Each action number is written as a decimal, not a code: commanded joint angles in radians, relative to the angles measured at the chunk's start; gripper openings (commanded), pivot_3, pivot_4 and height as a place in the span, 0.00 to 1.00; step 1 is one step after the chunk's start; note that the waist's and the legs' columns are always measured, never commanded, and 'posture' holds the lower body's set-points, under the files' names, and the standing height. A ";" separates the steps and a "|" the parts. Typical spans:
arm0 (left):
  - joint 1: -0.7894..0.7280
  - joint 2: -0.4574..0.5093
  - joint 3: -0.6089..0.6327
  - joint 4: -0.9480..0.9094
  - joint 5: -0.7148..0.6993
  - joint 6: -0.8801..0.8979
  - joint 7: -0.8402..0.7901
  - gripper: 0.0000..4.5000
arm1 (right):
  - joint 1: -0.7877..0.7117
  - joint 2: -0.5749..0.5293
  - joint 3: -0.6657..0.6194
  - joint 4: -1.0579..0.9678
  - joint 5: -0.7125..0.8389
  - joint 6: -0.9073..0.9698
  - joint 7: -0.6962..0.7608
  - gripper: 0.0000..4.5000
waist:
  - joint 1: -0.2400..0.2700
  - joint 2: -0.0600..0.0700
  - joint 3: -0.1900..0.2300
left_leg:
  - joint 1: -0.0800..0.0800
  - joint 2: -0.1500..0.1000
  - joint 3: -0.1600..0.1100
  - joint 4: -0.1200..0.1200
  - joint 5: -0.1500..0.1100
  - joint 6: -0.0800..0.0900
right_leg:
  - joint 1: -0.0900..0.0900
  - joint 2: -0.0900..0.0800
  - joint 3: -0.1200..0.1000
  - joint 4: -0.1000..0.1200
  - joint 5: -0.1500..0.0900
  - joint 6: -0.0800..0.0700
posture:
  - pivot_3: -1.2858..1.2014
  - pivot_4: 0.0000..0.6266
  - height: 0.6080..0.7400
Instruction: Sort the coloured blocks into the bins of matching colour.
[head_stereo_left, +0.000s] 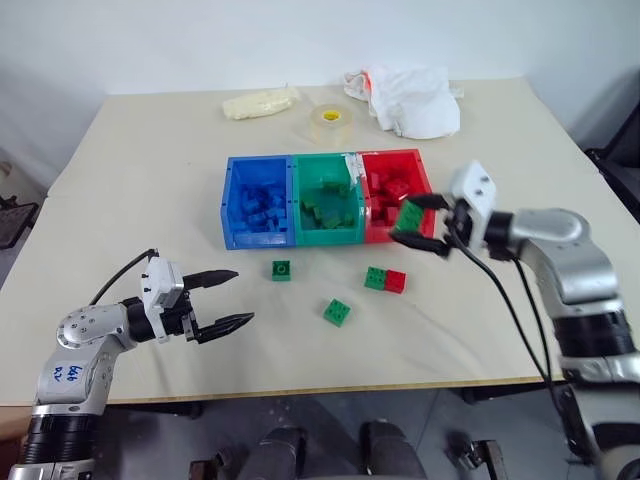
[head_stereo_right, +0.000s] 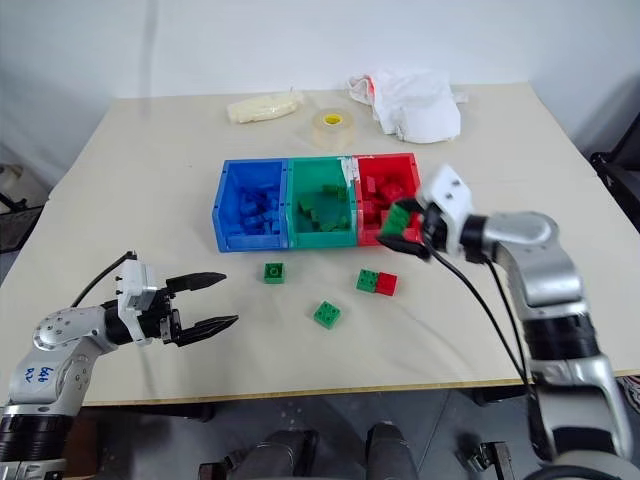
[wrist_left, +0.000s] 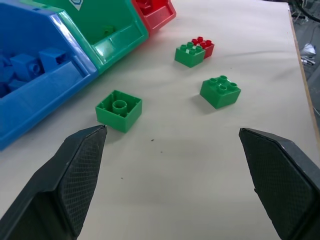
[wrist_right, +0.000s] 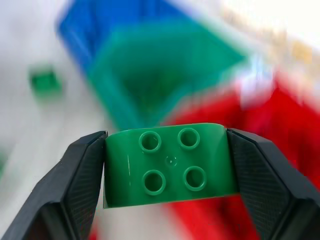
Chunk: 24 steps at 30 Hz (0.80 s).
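Our right gripper (head_stereo_left: 422, 226) pinches a green block (wrist_right: 170, 165) above the red bin's (head_stereo_left: 385, 160) near edge. Our left gripper (head_stereo_left: 230, 298) hangs spread wide, empty, over bare table (head_stereo_left: 130, 200) near left.

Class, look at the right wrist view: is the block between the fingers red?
No, the block clamped between the right gripper's fingers is green.

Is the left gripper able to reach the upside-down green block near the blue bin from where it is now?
Probably yes. The left gripper is open and empty, and the upside-down green block lies just ahead of it on bare table, with nothing between them.
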 joint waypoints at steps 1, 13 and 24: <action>-0.010 -0.006 0.010 -0.027 -0.009 -0.021 0.013 1.00 | -0.099 0.092 0.032 0.153 -0.048 -0.095 -0.050 0.74 | -0.002 0.000 0.000 | 0.000 0.000 0.000 0.000 0.000 0.000 | 0.000 0.000 0.000 0.000 0.000 0.000 | 0.52 0.24 1.00; 0.013 -0.016 0.017 -0.063 -0.012 -0.032 0.043 1.00 | -0.399 0.307 0.039 0.764 -0.189 -0.458 -0.166 0.99 | -0.034 0.001 0.001 | 0.000 -0.001 -0.002 0.000 0.000 0.000 | -0.002 0.000 -0.006 0.008 0.000 0.000 | 0.52 0.24 1.00; -0.041 -0.031 -0.017 -0.003 -0.004 -0.051 0.021 1.00 | -0.152 0.139 0.022 0.318 -0.073 -0.384 0.132 0.99 | -0.037 0.002 0.001 | 0.000 0.000 -0.005 0.001 -0.001 -0.001 | -0.002 0.000 -0.007 0.010 0.000 0.000 | 0.52 0.24 1.00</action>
